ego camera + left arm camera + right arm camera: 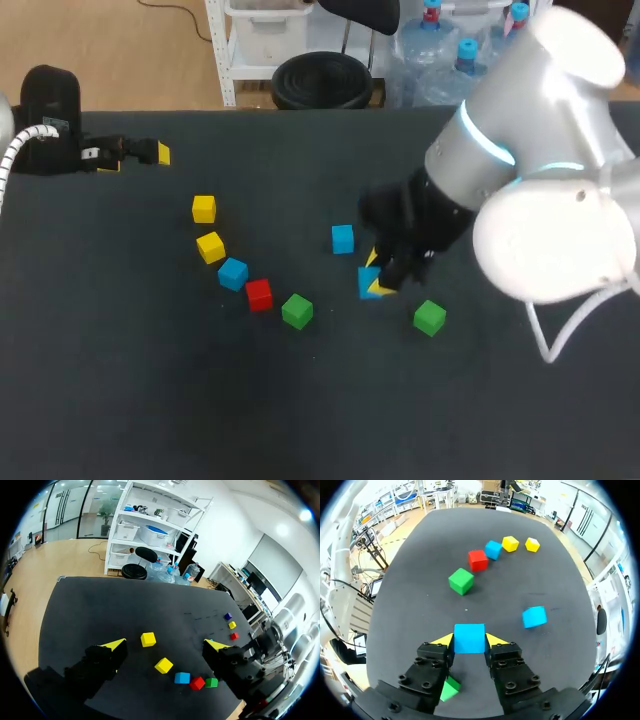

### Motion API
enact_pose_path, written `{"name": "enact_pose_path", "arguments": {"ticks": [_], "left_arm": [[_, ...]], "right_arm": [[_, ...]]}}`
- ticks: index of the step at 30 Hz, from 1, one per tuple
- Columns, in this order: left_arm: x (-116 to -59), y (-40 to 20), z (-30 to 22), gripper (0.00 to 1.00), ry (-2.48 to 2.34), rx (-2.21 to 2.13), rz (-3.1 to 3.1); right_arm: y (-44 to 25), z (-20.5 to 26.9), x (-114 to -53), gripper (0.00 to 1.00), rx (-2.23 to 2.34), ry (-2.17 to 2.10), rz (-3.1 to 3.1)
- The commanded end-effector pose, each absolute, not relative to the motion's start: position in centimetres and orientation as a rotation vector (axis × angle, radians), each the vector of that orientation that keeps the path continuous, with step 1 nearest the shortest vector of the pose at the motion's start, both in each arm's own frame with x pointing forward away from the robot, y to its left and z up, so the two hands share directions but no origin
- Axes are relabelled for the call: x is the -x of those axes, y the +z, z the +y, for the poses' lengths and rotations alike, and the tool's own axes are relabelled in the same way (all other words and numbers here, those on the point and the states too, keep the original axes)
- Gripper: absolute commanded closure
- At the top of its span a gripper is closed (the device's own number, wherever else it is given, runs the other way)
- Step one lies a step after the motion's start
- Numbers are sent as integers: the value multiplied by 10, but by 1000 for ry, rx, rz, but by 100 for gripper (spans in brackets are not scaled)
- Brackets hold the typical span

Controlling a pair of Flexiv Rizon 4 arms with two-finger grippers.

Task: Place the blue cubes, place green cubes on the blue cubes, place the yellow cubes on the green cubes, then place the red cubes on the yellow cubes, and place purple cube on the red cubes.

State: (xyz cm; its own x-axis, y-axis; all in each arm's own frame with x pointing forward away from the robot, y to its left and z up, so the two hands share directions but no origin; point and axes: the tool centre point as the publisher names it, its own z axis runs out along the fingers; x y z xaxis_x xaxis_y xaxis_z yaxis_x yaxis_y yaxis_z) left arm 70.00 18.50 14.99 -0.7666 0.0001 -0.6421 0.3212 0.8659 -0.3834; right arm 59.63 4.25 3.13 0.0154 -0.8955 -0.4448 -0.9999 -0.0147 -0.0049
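Step in hand: placing the blue cubes. The right gripper (470, 641) has its fingers closed on a blue cube (469, 634), near a second blue cube (534, 616) on the table (150, 400). The next move probably calls for setting it beside that cube. The left gripper (165, 647) fingers are spread wide and hold nothing.

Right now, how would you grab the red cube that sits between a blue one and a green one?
Probably from straight above, pinching the red cube on its two open side faces, the ones looking across the row. The blue cube crowds another side and the green cube stands near the opposite one, so fingers would hardly fit there.
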Motion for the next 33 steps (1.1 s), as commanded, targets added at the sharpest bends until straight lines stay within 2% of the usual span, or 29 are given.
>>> {"name": "enact_pose_path", "arguments": {"ticks": [1,33], "left_arm": [[-700,150,185,0,-636,-231,2374],[-700,150,185,0,-636,-231,2374]], "right_arm": [[35,43,-613,100,2002,496,1940],[24,29,-663,100,2035,550,1898]]}}
